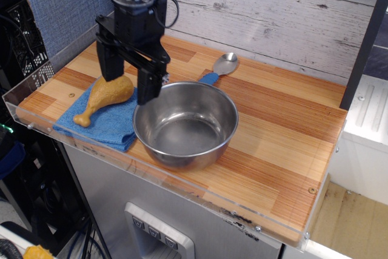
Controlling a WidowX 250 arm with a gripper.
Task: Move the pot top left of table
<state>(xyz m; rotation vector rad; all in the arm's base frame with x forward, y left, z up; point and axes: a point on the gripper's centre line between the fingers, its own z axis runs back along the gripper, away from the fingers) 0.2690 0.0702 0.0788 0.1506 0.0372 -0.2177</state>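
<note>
The gripper [128, 78] hangs with fingers spread apart, left of centre, above the drumstick [104, 94] and cloth [107, 122]. The pot [185, 124] sits mid-frame on the table [285, 144], spoon [220, 67] behind it.

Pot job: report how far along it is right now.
Done: nothing. The pot sits near the table's front edge, beside the blue cloth bearing the toy drumstick, ungripped.
In hand: the hand hangs open just left of the pot's rim, one finger in front of the drumstick.
Left: grip the pot, then carry it to the table's top-left corner.
</note>
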